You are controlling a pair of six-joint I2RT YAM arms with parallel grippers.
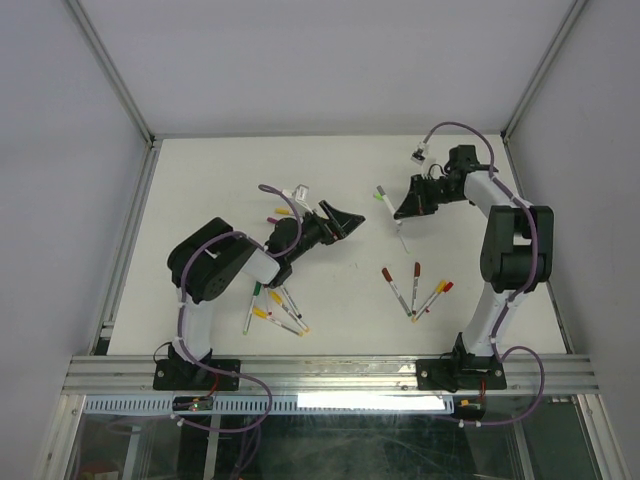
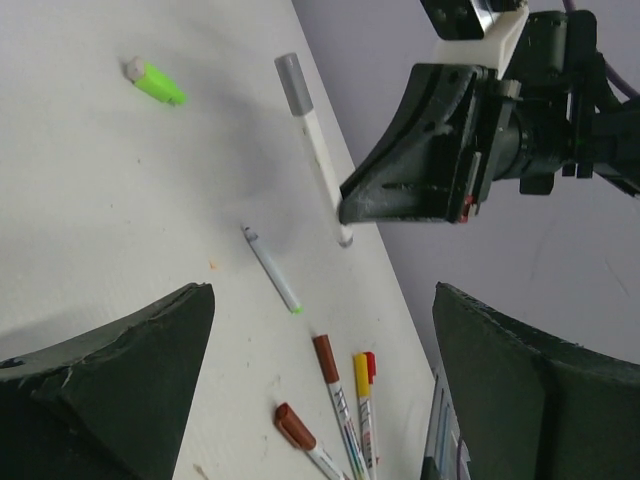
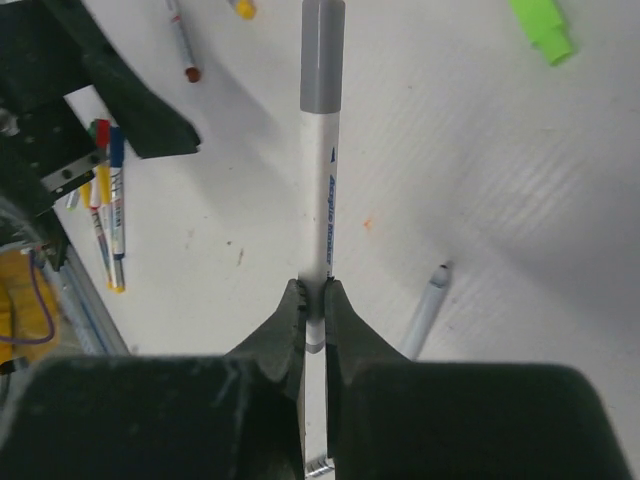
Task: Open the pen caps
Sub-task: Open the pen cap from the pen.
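beyond right jaws, on their pen [image 3: 326,200], grey cap [image 3: 322,55]

The top camera hangs high above and behind my bases, looking steeply down over the whole bench [image 1: 250,170] from far off, so both my arms are small in it; the left wrist camera rides close behind my left pincer [image 2: 320,300], low over the bench, facing across toward my right pincer [image 2: 345,205]; the right wrist camera looks along my right pincer from very near, with the left pincer in its upper left corner; both wrist views share the grey-ended pen [image 2: 305,110] and the green cap [image 2: 160,84]; the top view takes these in too.
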